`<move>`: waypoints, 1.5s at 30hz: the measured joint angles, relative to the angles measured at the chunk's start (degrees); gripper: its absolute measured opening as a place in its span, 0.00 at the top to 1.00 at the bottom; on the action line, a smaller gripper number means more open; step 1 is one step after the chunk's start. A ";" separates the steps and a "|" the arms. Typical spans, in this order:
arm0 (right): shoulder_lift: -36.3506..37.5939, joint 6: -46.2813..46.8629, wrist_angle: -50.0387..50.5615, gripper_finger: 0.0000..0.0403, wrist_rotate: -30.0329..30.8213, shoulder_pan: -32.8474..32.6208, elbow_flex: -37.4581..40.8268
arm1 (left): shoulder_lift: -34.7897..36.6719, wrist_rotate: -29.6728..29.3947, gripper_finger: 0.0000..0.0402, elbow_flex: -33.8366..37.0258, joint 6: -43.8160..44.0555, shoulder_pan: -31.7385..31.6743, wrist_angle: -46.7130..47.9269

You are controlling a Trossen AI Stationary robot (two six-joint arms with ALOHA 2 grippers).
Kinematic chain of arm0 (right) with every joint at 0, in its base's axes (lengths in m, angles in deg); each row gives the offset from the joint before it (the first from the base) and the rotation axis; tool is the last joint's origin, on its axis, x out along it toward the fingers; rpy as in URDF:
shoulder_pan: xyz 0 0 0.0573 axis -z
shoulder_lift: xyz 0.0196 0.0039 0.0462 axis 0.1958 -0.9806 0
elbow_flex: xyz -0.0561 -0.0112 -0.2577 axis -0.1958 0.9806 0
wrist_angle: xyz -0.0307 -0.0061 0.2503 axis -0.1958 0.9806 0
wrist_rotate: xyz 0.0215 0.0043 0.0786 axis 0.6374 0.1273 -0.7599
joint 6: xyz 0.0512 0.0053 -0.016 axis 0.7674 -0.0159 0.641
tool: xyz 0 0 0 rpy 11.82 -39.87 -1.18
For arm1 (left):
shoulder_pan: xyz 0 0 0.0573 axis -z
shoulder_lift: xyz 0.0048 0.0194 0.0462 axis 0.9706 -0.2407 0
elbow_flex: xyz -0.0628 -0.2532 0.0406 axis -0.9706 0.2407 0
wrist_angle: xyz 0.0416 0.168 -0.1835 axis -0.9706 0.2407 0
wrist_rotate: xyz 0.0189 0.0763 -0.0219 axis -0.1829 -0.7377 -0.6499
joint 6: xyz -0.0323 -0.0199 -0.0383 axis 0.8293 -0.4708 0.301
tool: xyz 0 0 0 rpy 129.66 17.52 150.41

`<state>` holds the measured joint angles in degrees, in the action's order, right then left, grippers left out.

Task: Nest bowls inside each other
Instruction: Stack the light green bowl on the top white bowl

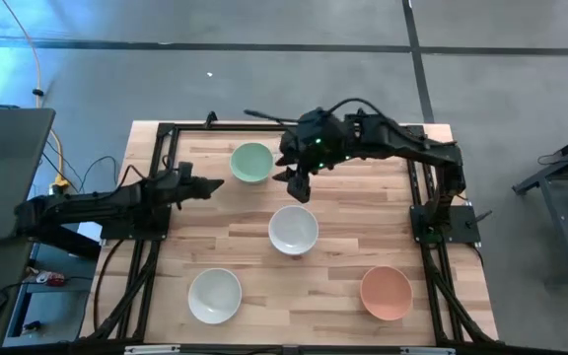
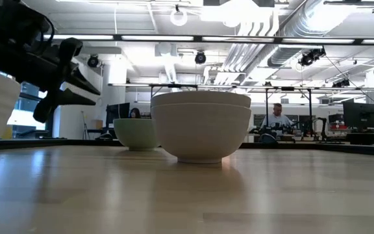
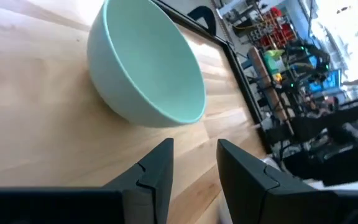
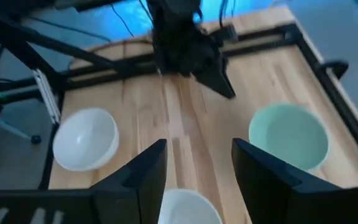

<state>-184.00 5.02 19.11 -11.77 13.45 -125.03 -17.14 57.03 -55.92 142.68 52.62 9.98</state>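
Four groups of bowls stand on their bases on the wooden table. A pale green bowl (image 1: 251,163) (image 3: 145,68) (image 4: 288,137) (image 2: 135,133) is near the far edge. Two white bowls nested one in the other (image 1: 293,229) (image 2: 200,127) are in the middle. A single white bowl (image 1: 214,295) (image 4: 86,138) is near-left and a salmon-orange bowl (image 1: 387,292) near-right. My left gripper (image 1: 215,184) (image 3: 194,149) (image 2: 86,88) is open, just left of the green bowl. My right gripper (image 1: 299,187) (image 4: 199,149) is open, raised between the green bowl and the white stack.
Black frame rails (image 1: 156,197) run along the table's left, right and far sides. Bare wood (image 1: 353,187) lies right of the green bowl and between the near bowls. People sit at desks (image 2: 278,120) in the room beyond the table.
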 joint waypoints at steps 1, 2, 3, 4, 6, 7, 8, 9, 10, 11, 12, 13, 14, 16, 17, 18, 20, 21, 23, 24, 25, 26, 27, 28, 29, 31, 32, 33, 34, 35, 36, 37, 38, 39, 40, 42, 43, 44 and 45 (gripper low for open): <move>0.00 -0.53 0.17 0.57 -0.07 0.00 -1.04 | -0.61 1.11 0.72 -0.60 0.29 -1.10 0.00; 0.02 -1.40 0.48 0.57 -0.17 0.00 -2.14 | -1.24 2.29 0.72 -1.30 0.30 -2.28 -0.01; 0.02 -2.38 0.66 0.57 -0.32 0.00 -3.10 | -1.88 3.51 0.72 -2.02 0.10 -3.45 0.00; 0.04 -3.54 0.85 0.57 -0.68 0.00 -3.93 | -2.51 4.70 0.72 -2.78 -0.56 -4.58 0.02; 0.53 -6.04 0.50 0.57 -2.46 0.00 -3.87 | -3.95 7.24 0.72 -4.66 -2.38 -6.98 0.02; 1.05 -7.30 0.37 0.57 -3.86 0.02 -3.41 | -4.74 8.47 0.72 -5.75 -3.79 -8.17 0.01; 1.28 -8.95 0.36 0.57 -5.43 0.02 -3.18 | -5.51 9.79 0.72 -6.94 -5.54 -9.34 0.07; 1.61 -10.67 0.26 0.57 -7.28 0.02 -3.18 | -6.29 11.05 0.72 -8.16 -7.78 -10.46 0.21; 1.88 -12.31 0.36 0.57 -9.18 0.07 -3.21 | -7.19 12.13 0.72 -9.42 -10.02 -11.59 0.25; 2.02 -13.92 0.27 0.57 -11.25 0.09 -3.27 | -8.09 13.07 0.72 -10.78 -12.07 -12.71 0.70; 2.20 -15.24 -0.09 0.57 -13.57 0.09 -3.27 | -9.05 13.82 0.72 -12.29 -13.87 -13.82 1.73; 2.29 -16.43 -0.21 0.57 -15.80 0.09 -3.27 | -10.04 14.26 0.72 -13.91 -15.72 -14.86 3.25; 2.32 -17.44 -0.62 0.57 -18.12 0.18 -3.27 | -11.05 14.48 0.72 -15.52 -17.57 -15.98 5.13; 2.32 -18.16 -2.78 0.57 -22.11 0.30 -3.27 | -13.51 14.54 0.72 -19.07 -21.78 -18.01 9.91; 2.34 -17.28 -4.12 0.57 -22.37 0.35 -3.27 | -14.76 14.56 0.72 -20.72 -23.75 -18.95 12.36; 2.36 -16.46 -5.00 0.57 -21.92 0.38 -3.27 | -16.09 14.56 0.72 -22.42 -25.59 -19.77 14.79; 2.38 -16.09 -5.76 0.57 -18.53 0.52 -3.27 | -18.76 14.57 0.72 -25.60 -28.64 -21.20 19.05; 2.38 -15.21 -5.81 0.57 -16.60 0.78 -3.27 | -20.16 14.58 0.72 -27.06 -29.74 -21.76 20.86; 2.38 -13.98 -5.67 0.57 -14.10 1.24 -3.27 | -23.01 14.58 0.72 -29.69 -31.92 -22.43 23.49; 2.38 -13.24 -5.54 0.57 -13.88 1.50 -3.27 | -24.40 14.57 0.72 -30.96 -32.61 -22.62 24.59; 2.42 -12.33 -5.36 0.57 -13.83 1.79 -3.27 | -25.88 14.60 0.72 -32.11 -33.06 -22.74 25.60; 2.50 -11.76 -5.11 0.57 -13.81 2.09 -3.27 | -27.47 14.79 0.72 -33.28 -33.24 -22.75 26.44; 2.58 -11.16 -4.84 0.57 -13.81 2.39 -3.27 | -29.06 15.25 0.72 -34.35 -33.29 -22.76 27.27; 2.66 -10.45 -4.76 0.57 -13.81 2.63 -3.27 | -30.78 15.83 0.72 -35.40 -33.27 -22.76 28.05; 2.92 -9.96 -4.65 0.57 -13.95 2.93 -3.27 | -32.64 16.65 0.72 -36.48 -33.27 -22.76 28.79; 3.41 -8.61 -4.59 0.57 -15.00 3.44 -3.27 | -36.29 18.06 0.72 -38.53 -33.25 -22.76 30.38; 3.92 -8.16 -4.70 0.57 -15.57 3.66 -3.27 | -38.20 18.23 0.72 -39.59 -33.25 -22.76 31.36; 4.24 -7.58 -4.69 0.57 -15.88 3.84 -3.27 | -40.04 18.21 0.72 -40.70 -33.27 -22.69 32.59; 4.78 -7.47 -5.04 0.57 -16.26 3.87 -3.27 | -41.74 18.05 0.72 -41.76 -33.34 -22.67 34.18; 5.38 -7.47 -4.80 0.57 -16.51 3.91 -3.27 | -43.41 17.69 0.72 -42.75 -33.75 -22.67 35.43; 5.87 -7.50 -4.83 0.57 -16.74 3.89 -3.27 | -44.96 17.53 0.72 -43.76 -34.31 -22.70 36.54; 6.53 -7.51 -4.99 0.57 -16.86 3.88 -3.27 | -46.37 17.07 0.72 -44.65 -35.06 -22.76 37.70; 7.13 -7.51 -4.85 0.57 -16.95 3.86 -3.27 | -47.62 16.39 0.72 -45.55 -35.76 -22.78 38.76; 7.82 -7.49 -4.98 0.57 -17.08 3.80 -3.27 | -48.80 15.57 0.72 -46.48 -36.49 -22.80 39.63; 8.54 -7.47 -4.91 0.57 -17.09 3.70 -3.27 | -49.77 14.57 0.72 -47.28 -36.99 -22.78 40.34; 9.89 -7.25 -5.18 0.57 -17.11 3.46 -3.27 | -51.75 13.57 0.72 -48.75 -37.83 -22.82 41.34; 10.54 -7.27 -5.01 0.57 -17.09 3.34 -3.27 | -52.71 13.14 0.72 -49.40 -38.20 -22.82 41.52; 11.03 -7.25 -5.24 0.57 -17.11 3.16 -3.27 | -53.58 13.03 0.72 -49.97 -38.37 -22.82 41.67; 11.69 -7.25 -5.42 0.57 -17.09 2.94 -3.27 | -54.41 13.05 0.72 -50.57 -38.63 -22.82 41.74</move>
<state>-172.31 -2.22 13.69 -28.85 16.39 -128.30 -71.55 70.08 -106.49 104.06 29.79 51.72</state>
